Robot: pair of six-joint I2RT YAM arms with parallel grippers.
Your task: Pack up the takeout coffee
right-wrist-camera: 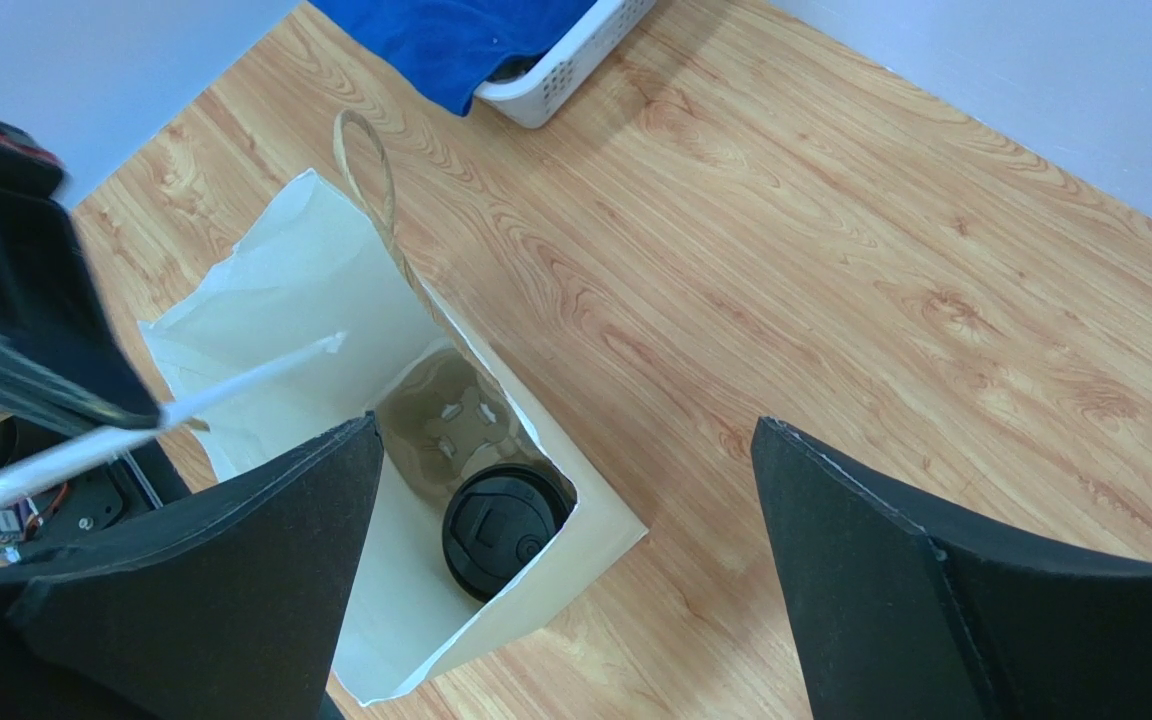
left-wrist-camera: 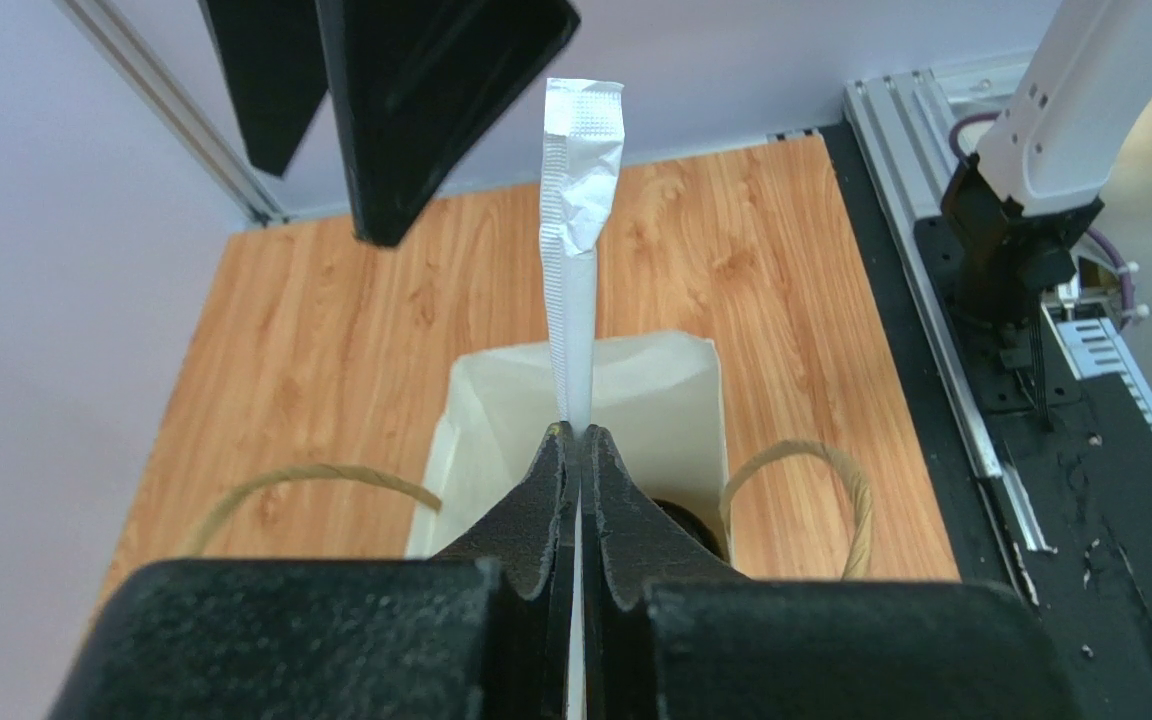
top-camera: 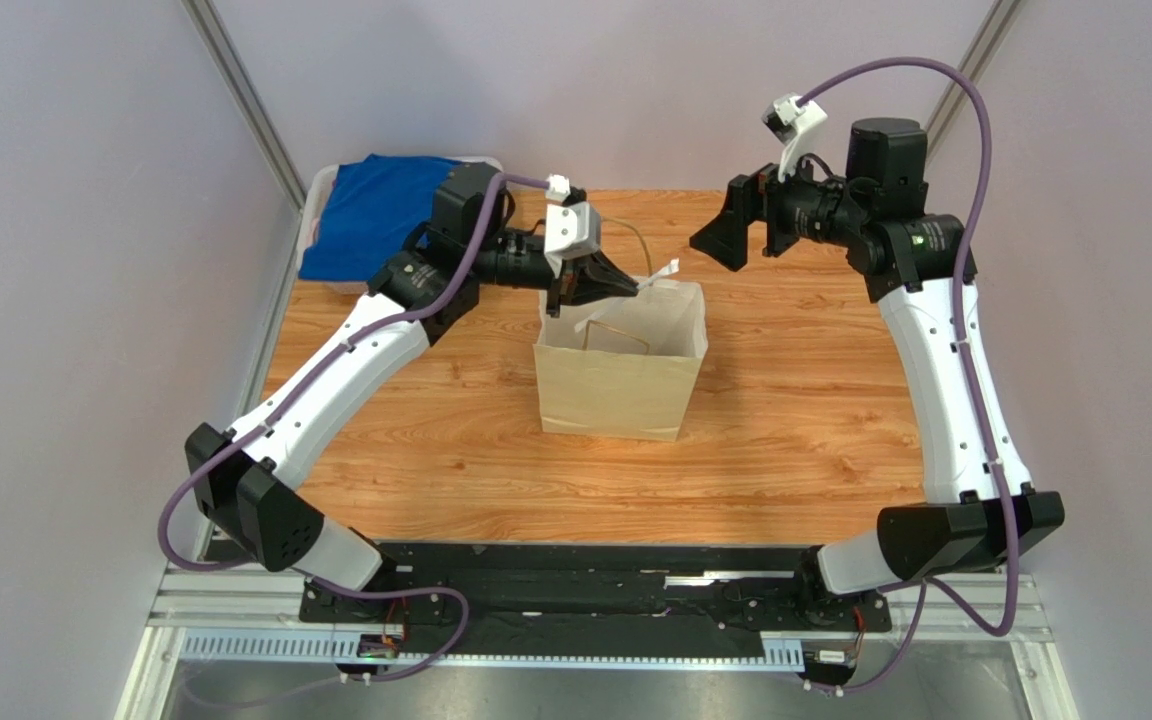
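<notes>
The paper bag point(top-camera: 620, 368) stands upright and open on the wooden table point(top-camera: 808, 420), about midway between left and right. The takeout coffee point(right-wrist-camera: 500, 528) is already inside it, low down, with only its round black lid showing from above; it lies just beside an empty well of the grey-brown pulp tray point(right-wrist-camera: 455, 420), which is also in the bag, though I cannot tell whether the cup sits in the tray. The left gripper point(left-wrist-camera: 579, 443) hovers over the middle of the bag's far edge, its fingers pressed together on a thin white paper-wrapped straw point(left-wrist-camera: 575, 255) that sticks out past the tips above the bag's mouth. The right gripper point(top-camera: 710, 240) hangs above the table to the far right of the bag, clear of it, its fingers spread wide with nothing between them. A white basket point(right-wrist-camera: 575, 68) holding a blue cloth point(top-camera: 379, 210) sits at the table's far left corner
</notes>
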